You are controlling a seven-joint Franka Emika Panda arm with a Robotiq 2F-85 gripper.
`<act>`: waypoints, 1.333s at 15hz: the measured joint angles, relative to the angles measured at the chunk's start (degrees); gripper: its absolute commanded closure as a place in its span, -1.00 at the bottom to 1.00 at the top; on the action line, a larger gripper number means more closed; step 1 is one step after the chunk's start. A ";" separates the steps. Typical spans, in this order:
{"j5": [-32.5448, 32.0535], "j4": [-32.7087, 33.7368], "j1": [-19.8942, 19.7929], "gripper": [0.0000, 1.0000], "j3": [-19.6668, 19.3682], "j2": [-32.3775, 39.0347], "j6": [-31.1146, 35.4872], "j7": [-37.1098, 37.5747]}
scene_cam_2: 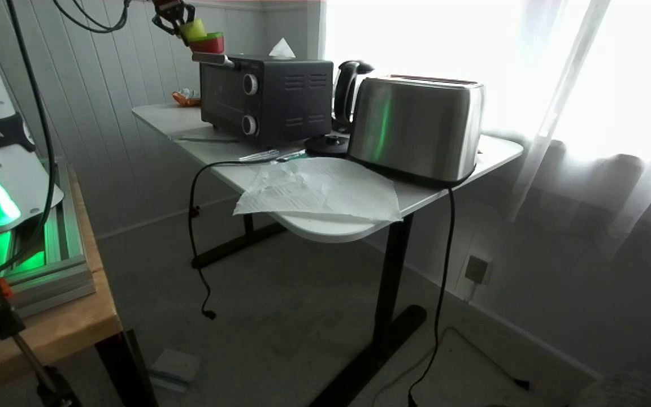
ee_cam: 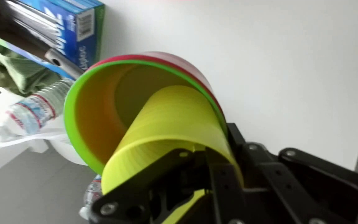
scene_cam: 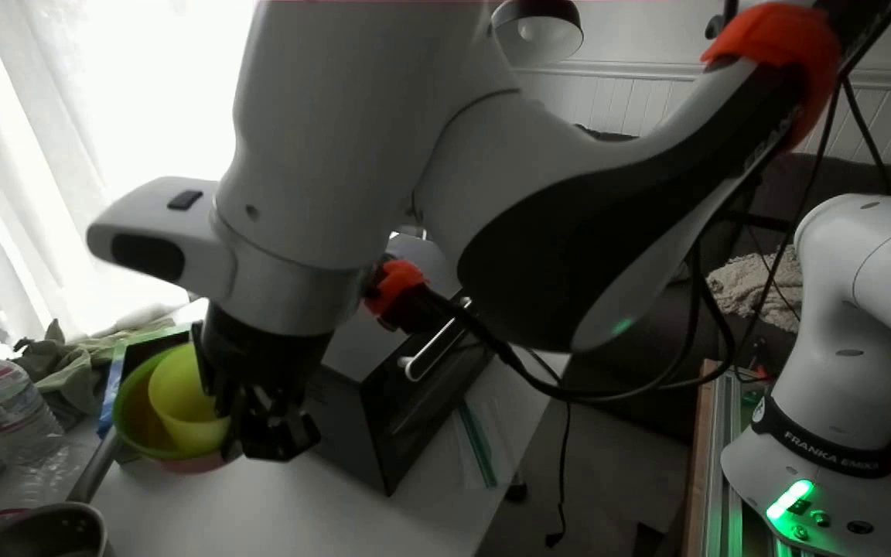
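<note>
Three nested vessels are at the end of the robot arm (scene_cam: 353, 155): a yellow cup (ee_cam: 176, 115) tilted inside a green-rimmed bowl (ee_cam: 95, 121), which sits in a pink bowl (ee_cam: 187, 64). The gripper (ee_cam: 222, 139) is drawn narrow around the wall of the yellow cup, with one finger inside the cup's mouth and the other on its outer side, by the bowls' rims; whether it pinches those rims as well cannot be told for certain. In an exterior view the cup and bowls show well above the white table (scene_cam_2: 161, 116), beyond a dark toaster oven (scene_cam_2: 291, 102). In the wrist view a blue Ziploc box (ee_cam: 73, 28) appears near the bowls, with a metal handle (ee_cam: 65, 63) just beside it, and a clear plastic bottle (ee_cam: 36, 109) and a crumpled green cloth (ee_cam: 20, 68) close by. A pan (scene_cam: 59, 526) is partly visible in an exterior view, where a clear bag (scene_cam: 480, 449) with a green strip lies in front of the oven. A shiny toaster (scene_cam_2: 416, 130) stands at the oven's side, a black kettle handle (scene_cam_2: 346, 93) shows between the two, and a white sheet (scene_cam_2: 325, 192) reaches over the table's edge.
</note>
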 measured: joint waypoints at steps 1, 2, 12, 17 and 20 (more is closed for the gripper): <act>-0.90 0.62 -0.34 0.93 -0.02 -1.42 -1.91 1.22; -1.57 1.29 -0.63 0.92 -0.02 -2.58 -3.77 2.44; -3.47 8.15 -2.82 0.82 0.03 -1.75 -20.15 17.50; -3.41 9.44 -3.58 0.82 -0.05 0.62 -20.19 19.23; -3.41 9.53 -3.58 0.96 -0.04 0.63 -20.19 19.33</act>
